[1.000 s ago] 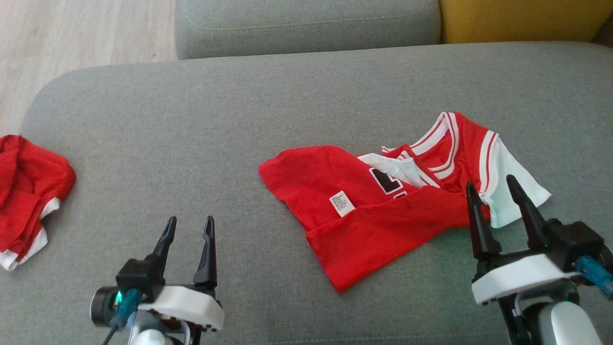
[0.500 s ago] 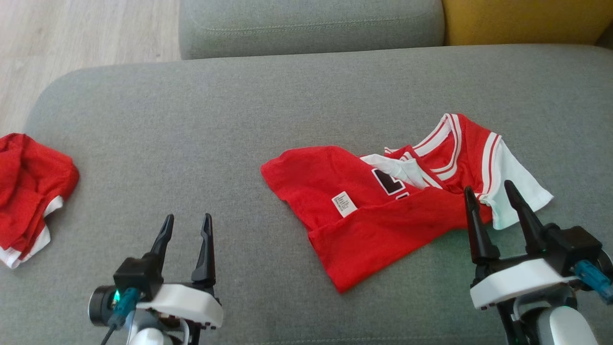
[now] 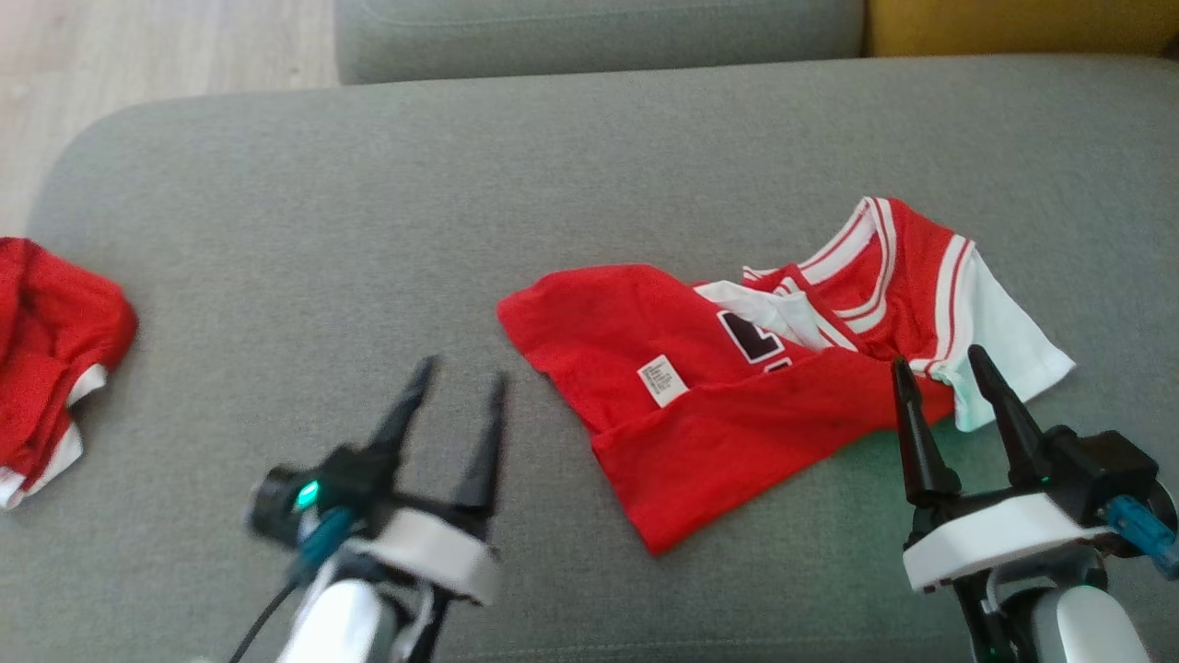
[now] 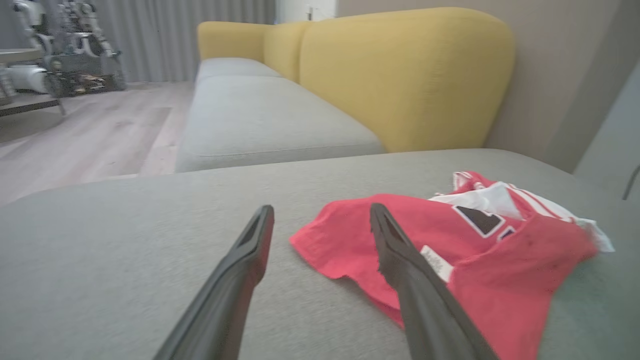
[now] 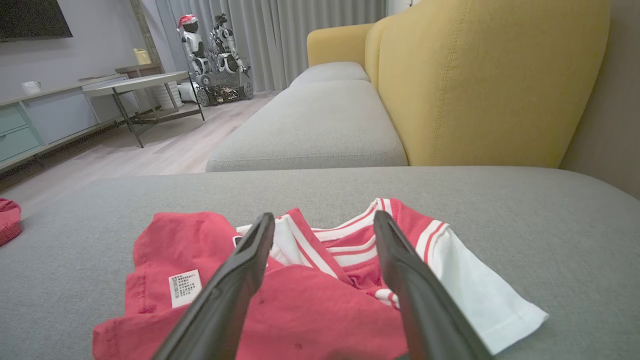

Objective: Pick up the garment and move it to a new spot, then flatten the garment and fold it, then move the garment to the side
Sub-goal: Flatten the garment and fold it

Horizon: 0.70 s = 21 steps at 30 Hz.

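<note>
Left gripper: the left gripper [image 3: 461, 373] has its two long dark fingers spread apart with nothing between them. It hangs over the near half of the wide grey fabric seat cushion [image 3: 368, 212], left of centre, and is blurred in the head view.
Right gripper: the right gripper [image 3: 937, 359] is also spread wide and empty, at the cushion's near right. Its tips are at the cloth's near edge, and I cannot tell whether they touch it.
Garment: the bright red thin-fabric jersey top with white striped trim [image 3: 645, 341] lies crumpled on the cushion, right of its centre. One flap is folded over and shows a small white care label [image 3: 663, 379]. A white sleeve [image 3: 1004, 331] sticks out toward the cushion's right end.
Step in hand: probably the first pick-up, with both arms closing in.
Doing it well: pinch a single layer at two corners set well apart, the left by the red corner and the right by the sleeve seam. Lower the fingers until they press lightly into the cushion, then close and lift evenly.
Risk: grabbing the folded flap would carry the crease along.
Bystander: a second bunched red and white garment [image 3: 46, 341] at the cushion's far left end should be left alone.
</note>
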Motion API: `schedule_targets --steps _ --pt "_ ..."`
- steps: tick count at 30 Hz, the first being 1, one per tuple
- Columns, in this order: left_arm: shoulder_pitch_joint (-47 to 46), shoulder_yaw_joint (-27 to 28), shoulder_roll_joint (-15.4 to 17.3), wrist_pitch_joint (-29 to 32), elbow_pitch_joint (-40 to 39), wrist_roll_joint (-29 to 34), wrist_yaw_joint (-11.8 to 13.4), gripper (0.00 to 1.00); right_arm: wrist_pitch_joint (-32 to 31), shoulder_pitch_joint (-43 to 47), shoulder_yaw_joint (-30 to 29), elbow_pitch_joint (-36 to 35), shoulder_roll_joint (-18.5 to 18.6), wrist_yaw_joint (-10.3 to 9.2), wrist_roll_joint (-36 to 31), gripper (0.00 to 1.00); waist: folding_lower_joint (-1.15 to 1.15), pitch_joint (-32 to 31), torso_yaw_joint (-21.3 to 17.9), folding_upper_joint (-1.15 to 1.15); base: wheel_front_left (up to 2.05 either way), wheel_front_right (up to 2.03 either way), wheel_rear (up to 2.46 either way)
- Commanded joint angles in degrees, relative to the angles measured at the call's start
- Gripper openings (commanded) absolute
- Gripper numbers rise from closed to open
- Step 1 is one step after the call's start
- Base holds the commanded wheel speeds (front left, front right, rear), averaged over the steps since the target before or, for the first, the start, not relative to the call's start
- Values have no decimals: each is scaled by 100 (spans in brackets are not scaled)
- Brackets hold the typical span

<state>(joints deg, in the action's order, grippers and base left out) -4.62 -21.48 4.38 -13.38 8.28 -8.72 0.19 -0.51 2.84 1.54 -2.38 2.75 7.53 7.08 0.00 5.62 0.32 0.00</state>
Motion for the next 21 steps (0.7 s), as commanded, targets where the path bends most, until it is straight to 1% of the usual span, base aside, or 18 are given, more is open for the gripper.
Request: schedule_targets --steps 1,5,6,9,13,17,18,19,20,21 --pt "-347 13 -33 48 -81 13 -100 100 9 -270 151 -162 25 -4 46 100 0 82 -87 0 0 0 0" --pt "-597 -461 -103 250 315 -141 -348 100 13 -347 175 -94 23 -4 95 100 0 227 -258 0 0 0 0" --pt "-597 -461 -103 250 315 -141 -348 100 13 -347 175 -94 23 -4 95 100 0 227 -258 0 0 0 0" --pt "-735 -722 -129 464 699 -311 -431 100 17 -396 191 -41 21 -4 116 100 0 332 -382 0 0 0 0" --pt "-882 -868 -142 816 1214 -537 -367 100 34 -431 172 25 19 -4 152 100 0 437 -508 0 0 0 0" --pt "-1013 -974 -147 958 1469 -772 -338 100 53 -449 144 85 17 -4 180 100 0 509 -573 0 0 0 0" --pt "-1041 -1006 -147 944 1482 -839 -347 96 57 -453 138 101 17 -4 186 100 0 524 -584 0 0 0 0" --pt "-1071 -1038 -148 931 1497 -877 -342 36 65 -459 132 114 17 -4 192 100 0 539 -589 0 0 0 0" --pt "-1099 -1068 -148 921 1511 -903 -331 0 71 -465 119 128 16 -4 197 100 0 554 -592 0 0 0 0" --pt "-1125 -1091 -148 900 1516 -923 -318 0 74 -473 94 146 16 -4 205 100 0 569 -590 0 0 0 0"
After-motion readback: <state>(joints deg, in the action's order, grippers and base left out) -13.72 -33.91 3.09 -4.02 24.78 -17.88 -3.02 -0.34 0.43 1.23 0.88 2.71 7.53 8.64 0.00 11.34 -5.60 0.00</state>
